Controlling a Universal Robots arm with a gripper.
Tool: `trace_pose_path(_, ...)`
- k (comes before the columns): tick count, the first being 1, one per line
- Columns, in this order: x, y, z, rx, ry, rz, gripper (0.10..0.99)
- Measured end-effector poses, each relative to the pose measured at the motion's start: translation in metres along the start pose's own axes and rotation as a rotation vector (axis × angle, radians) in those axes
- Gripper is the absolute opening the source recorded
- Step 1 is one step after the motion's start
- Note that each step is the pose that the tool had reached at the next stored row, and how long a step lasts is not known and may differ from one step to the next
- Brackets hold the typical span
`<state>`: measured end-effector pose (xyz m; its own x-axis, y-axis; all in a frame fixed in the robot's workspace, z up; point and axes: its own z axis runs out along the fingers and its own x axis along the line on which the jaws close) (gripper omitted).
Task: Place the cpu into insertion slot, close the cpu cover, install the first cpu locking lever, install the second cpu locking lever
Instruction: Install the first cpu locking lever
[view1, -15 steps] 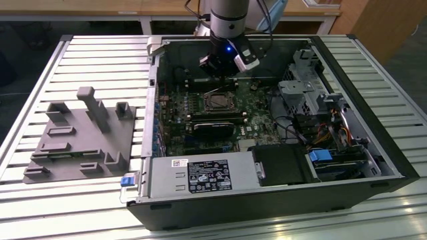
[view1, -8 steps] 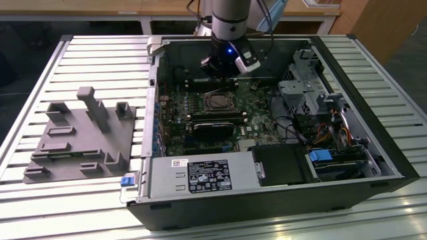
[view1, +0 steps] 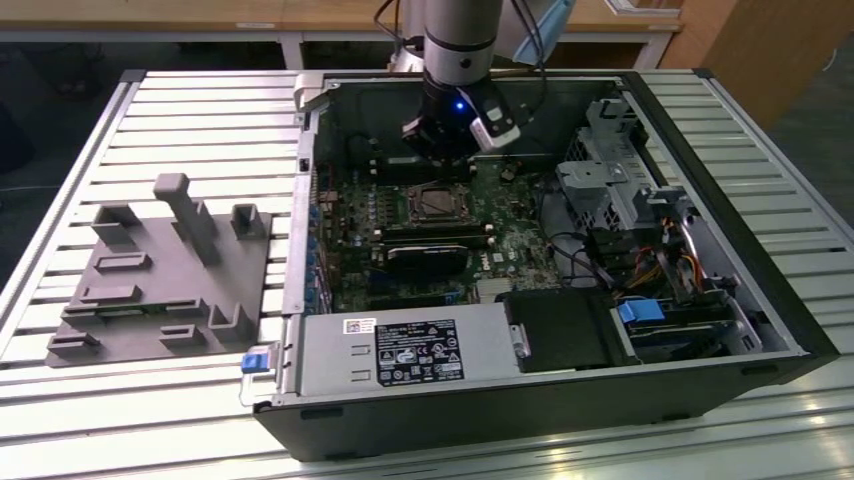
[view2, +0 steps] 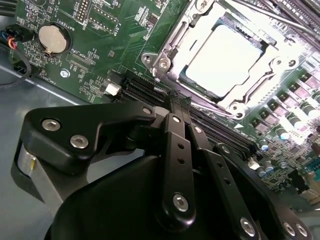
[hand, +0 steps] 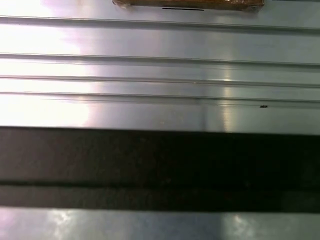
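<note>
CPU (view2: 227, 57) is sitting in the insertion slot (view2: 172, 52) on the green motherboard (view2: 100, 55) inside the open computer case (view1: 747, 300) on the slatted desk (view1: 134, 400), the cpu cover (view2: 265, 82) framing it. The gripper (view2: 180, 102) is hovering just beside, fingers (view2: 175, 107) pressed together, empty. Any sideways drift is risking scraping nearby memory slots (view2: 145, 90).

One open computer case (view1: 694, 300) is sitting on the slatted table (view1: 187, 110) beside one grey fixture block (view1: 160, 280), while one cpu (view2: 227, 55), one coin battery (view2: 52, 39) and one gripper (view2: 176, 105) are showing over the board.
</note>
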<state>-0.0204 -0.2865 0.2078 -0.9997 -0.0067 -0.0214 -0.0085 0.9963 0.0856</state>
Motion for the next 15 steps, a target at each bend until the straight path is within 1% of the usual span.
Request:
trace_pose_path(2,-0.0004,-0.0001,0.0012,0.000,0.0000,0.000,0.118)
trace_pose_path(7,-0.0007,-0.0001,0.0014,0.000,-0.0001,0.000,0.118)
trace_pose_path(11,-0.0008,0.0000,-0.0004,0.000,0.0000,0.000,0.118)
trace_pose_path(15,-0.0008,0.0000,-0.0004,0.000,0.0000,0.000,0.118)
